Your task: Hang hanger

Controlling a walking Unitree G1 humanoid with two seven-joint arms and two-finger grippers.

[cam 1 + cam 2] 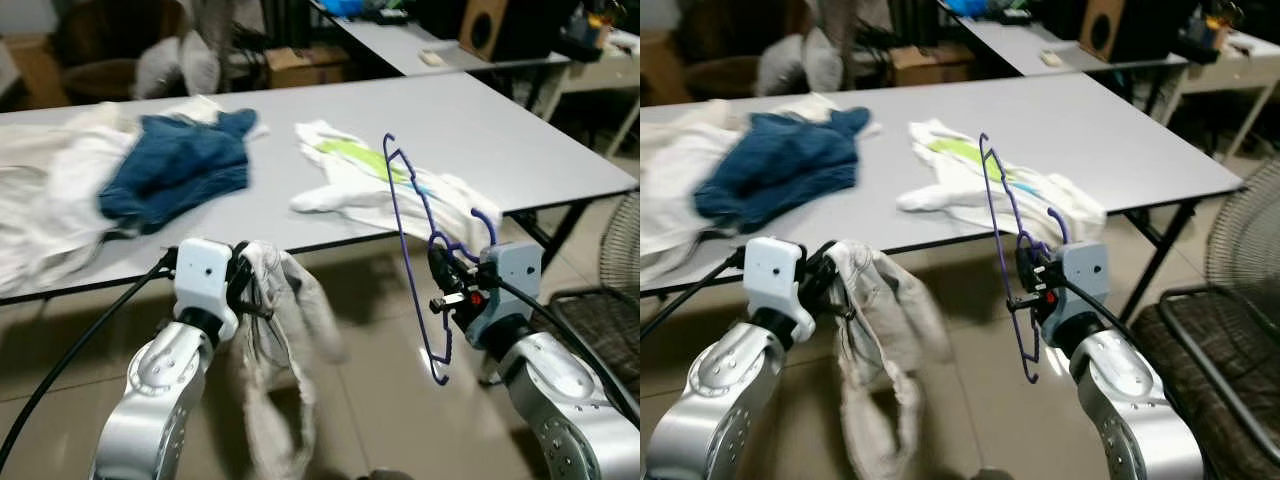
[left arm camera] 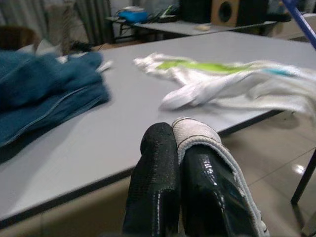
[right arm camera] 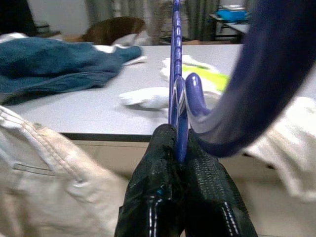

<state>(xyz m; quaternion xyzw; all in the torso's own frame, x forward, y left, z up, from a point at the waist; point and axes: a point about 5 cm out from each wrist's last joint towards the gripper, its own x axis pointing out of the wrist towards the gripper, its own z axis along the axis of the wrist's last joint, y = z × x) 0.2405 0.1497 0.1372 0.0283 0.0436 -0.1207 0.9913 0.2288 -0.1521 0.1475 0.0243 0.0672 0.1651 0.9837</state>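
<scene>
Left eye view: the right gripper [image 1: 446, 285] clenches a thin purple hanger [image 1: 412, 225], held upright just off the table's [image 1: 520, 140] front edge. The left gripper [image 1: 243, 285] grips a pale garment [image 1: 285, 340] hanging floorward.

Right wrist view: both fingers [image 3: 205, 187] pinch the hanger's wire, its hook curving close by.

Left wrist view: cloth pinched between the fingers [image 2: 155, 187].

Hanger [image 1: 412, 235]: blue-purple throughout. Garment held at left tool [image 1: 243, 282]: off-white, beige tint [image 1: 290, 330]. Surface [image 1: 500, 130]: pale grey, dark edge. Cloth on it: denim blue [image 1: 180, 165]. Shirt [image 1: 370, 185]: white with lime-green panel and light blue trace. Tool fingers [image 3: 197, 182]: black. Arms: silver.
</scene>
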